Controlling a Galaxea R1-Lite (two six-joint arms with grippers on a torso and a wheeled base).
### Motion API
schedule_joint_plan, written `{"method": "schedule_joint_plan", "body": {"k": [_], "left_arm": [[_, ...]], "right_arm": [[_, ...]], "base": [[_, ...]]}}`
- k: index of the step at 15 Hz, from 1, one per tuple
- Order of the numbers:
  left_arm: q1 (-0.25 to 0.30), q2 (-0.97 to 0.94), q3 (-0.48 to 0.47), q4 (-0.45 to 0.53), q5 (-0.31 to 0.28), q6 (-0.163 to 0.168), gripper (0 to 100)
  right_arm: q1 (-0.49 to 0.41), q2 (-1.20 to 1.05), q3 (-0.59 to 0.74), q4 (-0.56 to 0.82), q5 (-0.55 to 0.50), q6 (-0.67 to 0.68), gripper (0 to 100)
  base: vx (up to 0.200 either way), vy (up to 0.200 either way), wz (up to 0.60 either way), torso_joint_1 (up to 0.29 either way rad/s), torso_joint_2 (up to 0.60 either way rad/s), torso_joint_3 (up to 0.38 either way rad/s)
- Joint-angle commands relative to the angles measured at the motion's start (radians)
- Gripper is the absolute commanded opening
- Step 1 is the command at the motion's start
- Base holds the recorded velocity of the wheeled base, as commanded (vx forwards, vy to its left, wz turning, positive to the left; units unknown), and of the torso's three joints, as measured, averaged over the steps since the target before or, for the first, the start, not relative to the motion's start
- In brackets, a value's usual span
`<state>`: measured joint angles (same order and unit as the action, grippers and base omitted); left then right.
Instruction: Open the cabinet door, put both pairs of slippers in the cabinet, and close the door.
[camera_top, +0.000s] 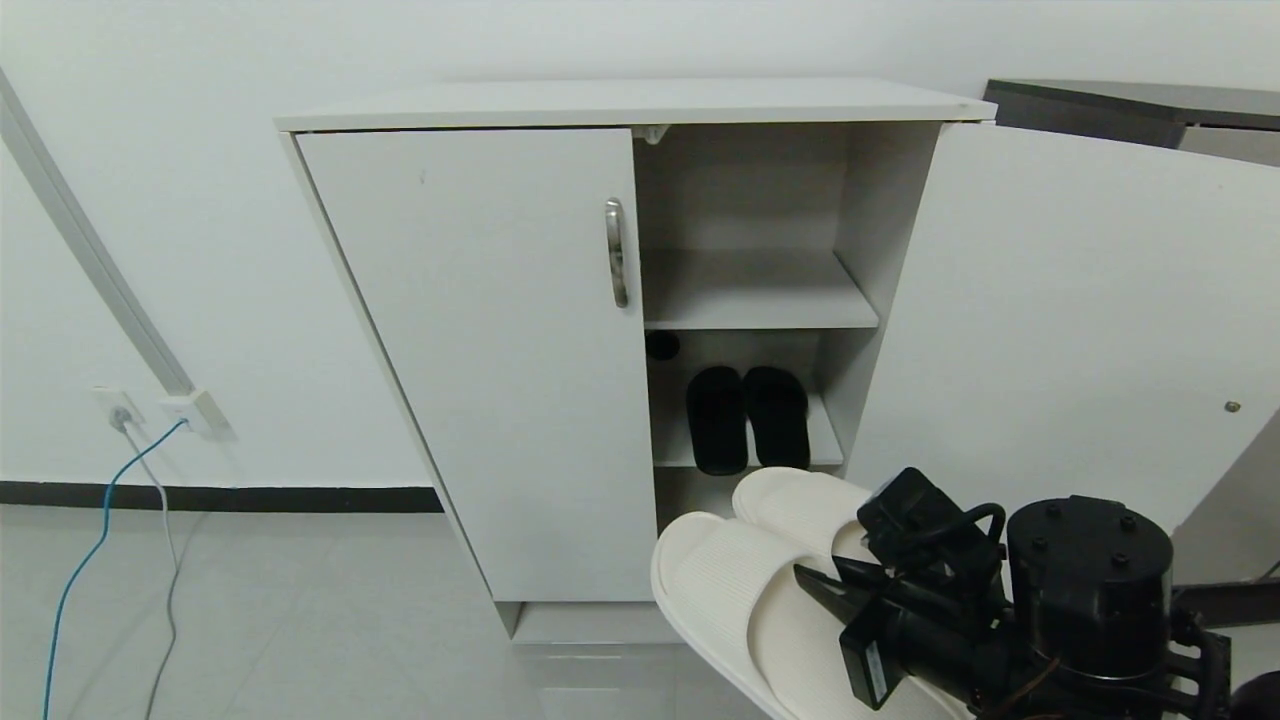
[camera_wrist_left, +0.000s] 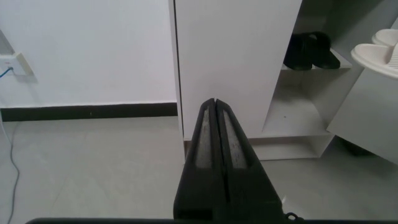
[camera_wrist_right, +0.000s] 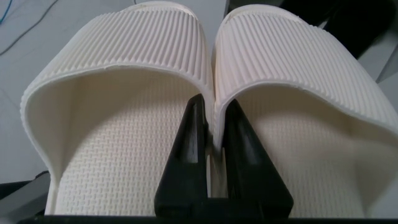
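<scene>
Held thing: a pair of white ribbed foam slippers (camera_top: 735, 590), side by side in the lower centre-right of the head view, toes away from the arm.
Right gripper (camera_top: 812, 582): clamped on the two inner edges of the white pair where they meet. In the right wrist view each dark finger (camera_wrist_right: 194, 124) sits inside one slipper, with both edges pinched between the fingers.
Left gripper (camera_wrist_left: 214, 124): fingers pressed together with nothing between them, low before the closed side of the cabinet, well apart from the slippers.
Cabinet: a white two-door laminate cabinet (camera_top: 480, 350). The door at centre-left of the frame is shut; the right-hand door (camera_top: 1080, 320) is swung wide into the right of the frame.
Already stowed: a pair of black slide slippers (camera_top: 745, 418) on the middle shelf, at frame centre, toes inward.
Key relation: the open bay lies up and slightly left of the held pair in the head view. The pair's long axis runs from lower right to upper left, so the toes already point into the opening.
Free places: the upper shelf (camera_top: 750, 290) and the bottom compartment (camera_top: 690, 492), whose opening lies just past the white toes.
Nearer arm: the right, judged by its grasp and position.
Judgement: the bottom compartment looks the shortest path; the shut door's edge beside the toes is the likely snag.
</scene>
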<state>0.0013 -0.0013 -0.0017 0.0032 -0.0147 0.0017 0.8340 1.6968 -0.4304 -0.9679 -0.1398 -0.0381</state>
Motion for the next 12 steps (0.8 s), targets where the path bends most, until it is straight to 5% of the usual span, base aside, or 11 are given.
{"method": "schedule_joint_plan", "body": {"k": [1, 12], "left_arm": [[0.000, 0.001, 0.000, 0.000, 0.001, 0.000, 0], [0.000, 0.001, 0.000, 0.000, 0.001, -0.002, 0]], "right_arm": [[0.005, -0.002, 0.004, 0.000, 0.000, 0.000, 0], [0.025, 0.003, 0.027, 0.000, -0.001, -0.006, 0]], "base": [[0.000, 0.000, 0.00, 0.000, 0.00, 0.000], [0.000, 0.000, 0.00, 0.000, 0.00, 0.000]]}}
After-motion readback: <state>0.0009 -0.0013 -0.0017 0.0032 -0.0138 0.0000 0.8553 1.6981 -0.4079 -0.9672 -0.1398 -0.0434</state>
